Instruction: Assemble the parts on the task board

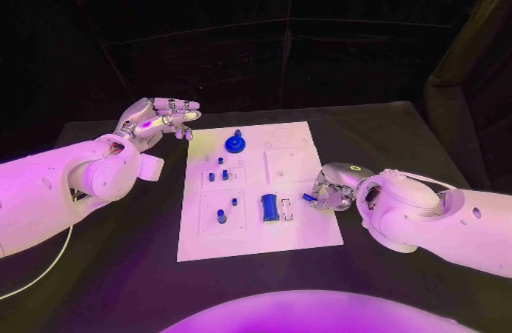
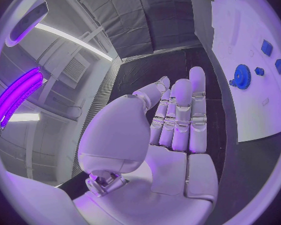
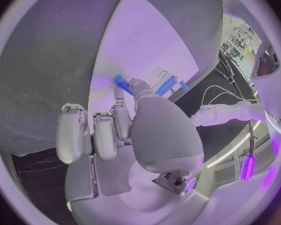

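Matt black counter [image 1: 405,137]; smooth white task board [image 1: 304,233]; glossy blue plastic gear [image 1: 236,142]; robot hand shells [image 2: 172,135] of smooth, satin silver-white plastic.

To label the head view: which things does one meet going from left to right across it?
Silver left hand → round blue gear on the white task board → blue rectangular block → small blue part → silver right hand pinching it.

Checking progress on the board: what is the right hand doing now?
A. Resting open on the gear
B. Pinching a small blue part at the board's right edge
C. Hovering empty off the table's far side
B: the right hand pinches a blue part over the board.
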